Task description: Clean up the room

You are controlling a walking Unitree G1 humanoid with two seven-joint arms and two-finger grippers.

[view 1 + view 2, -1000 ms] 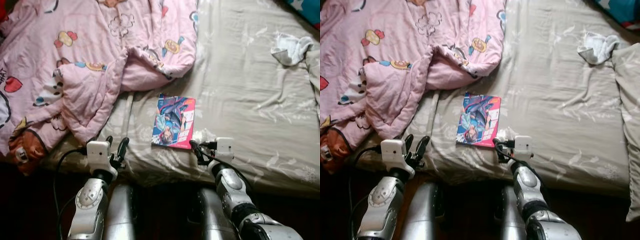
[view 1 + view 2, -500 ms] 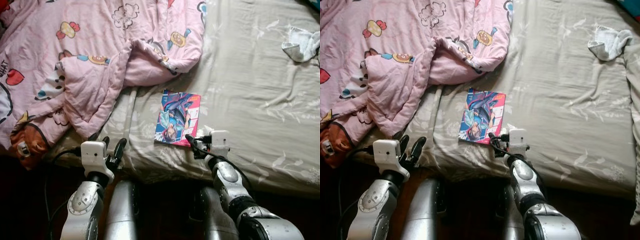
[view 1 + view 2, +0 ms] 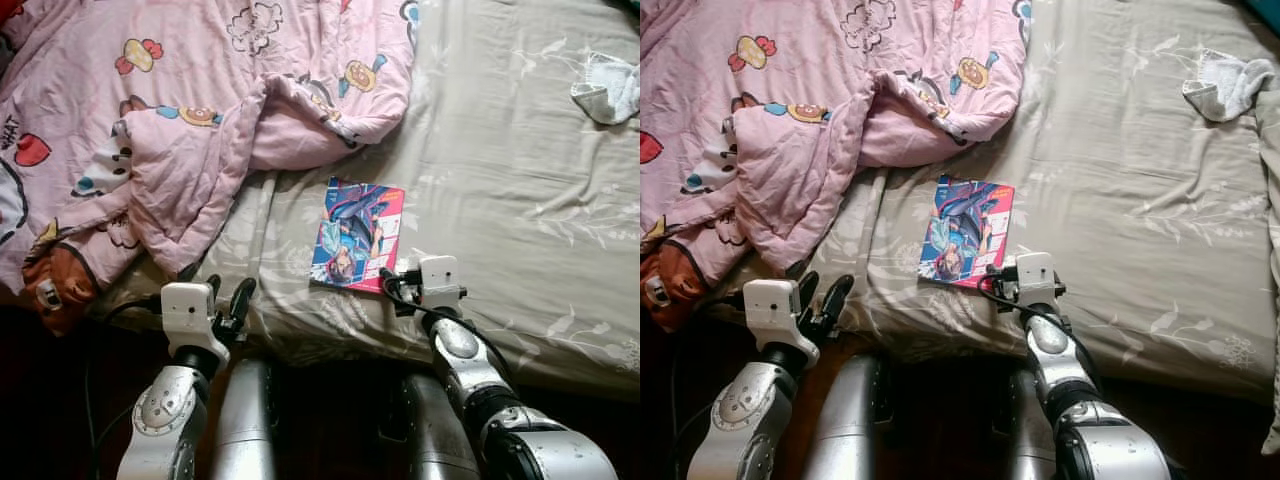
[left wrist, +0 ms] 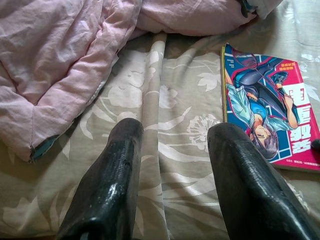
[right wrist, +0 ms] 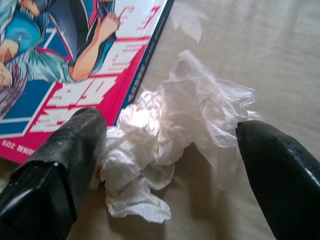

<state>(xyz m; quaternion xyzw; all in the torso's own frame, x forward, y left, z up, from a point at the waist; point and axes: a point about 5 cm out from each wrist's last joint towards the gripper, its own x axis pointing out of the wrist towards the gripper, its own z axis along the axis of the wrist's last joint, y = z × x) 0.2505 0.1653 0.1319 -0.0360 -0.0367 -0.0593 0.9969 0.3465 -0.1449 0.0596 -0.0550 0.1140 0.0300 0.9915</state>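
Observation:
A crumpled white tissue (image 5: 165,125) lies on the beige bed sheet (image 3: 500,170), touching the lower right corner of a colourful comic book (image 3: 357,236). My right gripper (image 5: 170,137) is open, low over the sheet, with one black finger on each side of the tissue; one finger (image 5: 75,145) overlaps the book's edge. My left gripper (image 3: 228,293) is open at the bed's near edge, left of the book, with only bare sheet between its fingers (image 4: 120,165).
A rumpled pink cartoon-print quilt (image 3: 180,110) covers the bed's left half, its fold close beyond the left gripper. A white cloth (image 3: 608,85) lies at the far right. A brown and orange printed part of the quilt (image 3: 55,285) hangs over the near edge, at the left. Dark floor below.
The whole picture has shifted a little, so the camera moved. Both grippers keep nearly the same places by the book, both still open.

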